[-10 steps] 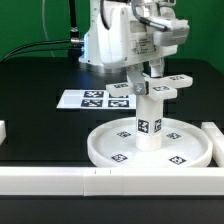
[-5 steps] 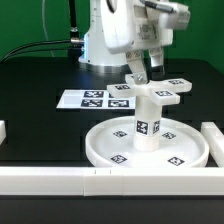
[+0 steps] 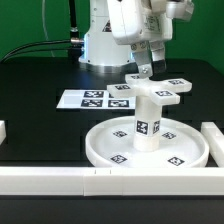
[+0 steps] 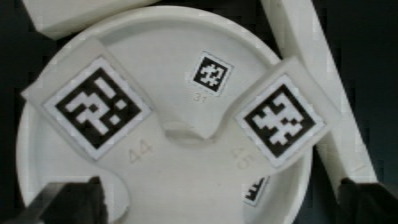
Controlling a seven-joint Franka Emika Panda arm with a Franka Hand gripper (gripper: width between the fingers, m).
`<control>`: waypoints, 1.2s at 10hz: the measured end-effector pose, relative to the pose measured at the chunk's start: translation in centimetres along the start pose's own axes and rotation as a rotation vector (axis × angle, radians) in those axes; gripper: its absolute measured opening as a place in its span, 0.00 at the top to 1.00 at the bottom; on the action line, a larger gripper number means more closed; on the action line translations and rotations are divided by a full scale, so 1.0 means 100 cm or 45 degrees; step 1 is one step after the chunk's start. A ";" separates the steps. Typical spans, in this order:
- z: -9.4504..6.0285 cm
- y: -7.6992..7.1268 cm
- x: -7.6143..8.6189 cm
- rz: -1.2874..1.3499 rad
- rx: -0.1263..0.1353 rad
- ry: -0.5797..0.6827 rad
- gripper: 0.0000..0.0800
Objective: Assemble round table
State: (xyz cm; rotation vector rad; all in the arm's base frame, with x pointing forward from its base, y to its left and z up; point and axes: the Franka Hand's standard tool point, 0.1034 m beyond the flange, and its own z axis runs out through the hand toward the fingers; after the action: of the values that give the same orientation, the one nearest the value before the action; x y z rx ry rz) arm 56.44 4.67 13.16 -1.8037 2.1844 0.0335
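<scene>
The large round rimmed disc [image 3: 100, 148] lies on the black table. The short cylindrical leg [image 3: 148, 122] stands upright in its hub. The small cross-shaped foot [image 3: 157, 89] sits on top of the leg. My gripper [image 3: 147, 68] hangs open and empty just above the foot and does not touch it. In the wrist view the tagged foot [image 4: 270, 116] fills the picture from above. The dark fingertips [image 4: 68, 202] stand wide apart at either side of my gripper [image 4: 217, 206].
The marker board [image 3: 92, 99] lies behind the disc. Long white bars run along the front edge [image 3: 60, 180] and at the exterior view's right [image 3: 213, 135], with a short piece at the left [image 3: 3, 130]. The arm's base [image 3: 105, 45] stands at the back.
My gripper was down around the foot. It has let go and risen straight up, clear of it. The foot stays on the leg.
</scene>
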 end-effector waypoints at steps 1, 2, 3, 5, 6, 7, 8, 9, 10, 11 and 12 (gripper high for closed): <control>-0.002 -0.003 -0.005 -0.160 -0.026 -0.003 0.19; -0.003 -0.003 -0.010 -0.249 -0.050 -0.019 0.19; -0.005 -0.005 -0.014 -0.419 -0.068 -0.029 0.19; -0.004 -0.005 -0.014 -0.592 -0.065 -0.033 0.19; -0.004 -0.005 -0.014 -0.680 -0.064 -0.036 0.19; -0.004 -0.005 -0.014 -0.751 -0.063 -0.037 0.19; -0.004 -0.005 -0.014 -0.870 -0.064 -0.039 0.19; -0.005 -0.005 -0.013 -1.126 -0.100 -0.010 0.19; -0.006 -0.008 -0.016 -1.348 -0.134 0.005 0.19; -0.005 -0.009 -0.018 -1.525 -0.171 -0.014 0.19; -0.003 -0.008 -0.021 -1.645 -0.205 -0.043 0.19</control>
State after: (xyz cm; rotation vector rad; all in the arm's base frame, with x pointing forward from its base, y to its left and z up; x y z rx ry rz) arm 57.51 6.39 14.12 -2.8766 0.6659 -0.0475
